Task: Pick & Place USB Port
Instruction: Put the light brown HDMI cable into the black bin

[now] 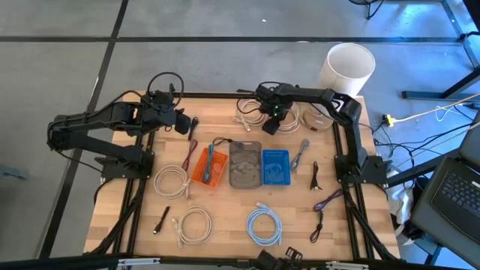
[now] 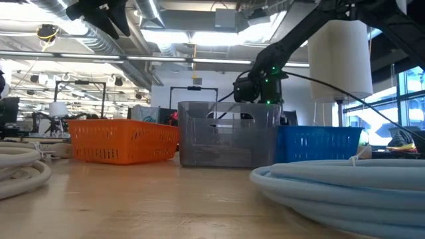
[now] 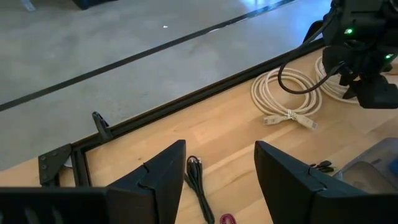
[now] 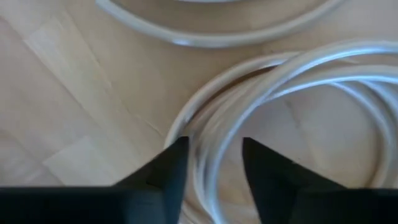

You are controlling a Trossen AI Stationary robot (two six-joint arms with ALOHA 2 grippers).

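Two cream cable coils lie flat near the table's far edge, one [image 1: 246, 112] left of my right gripper and one [image 1: 294, 118] under it. My right gripper [image 1: 271, 126] is open and low over that second coil; in the right wrist view its fingers [image 4: 214, 162] stand on either side of several coil strands [image 4: 249, 81]. My left gripper [image 1: 186, 124] is open and hovers near the far left of the table. A thin black cable [image 3: 198, 183] lies on the wood below its fingers [image 3: 221, 180]. My right gripper comes at the cream coil from above, with its open fingers [image 4: 174, 165] astride several strands of the coil's rim [image 4: 208, 127]. The coil lies flat on the table. Whether the fingers touch the strands, I cannot tell.
An orange basket [image 1: 208, 166], a grey basket [image 1: 245, 166] and a blue basket [image 1: 275, 168] stand in a row mid-table. White coils [image 1: 171, 180] [image 1: 195, 223] and a light blue coil [image 1: 264, 225] lie nearer. Dark and purple cables [image 1: 327, 199] lie at the right. A white bucket [image 1: 349, 66] stands beyond the far right corner.
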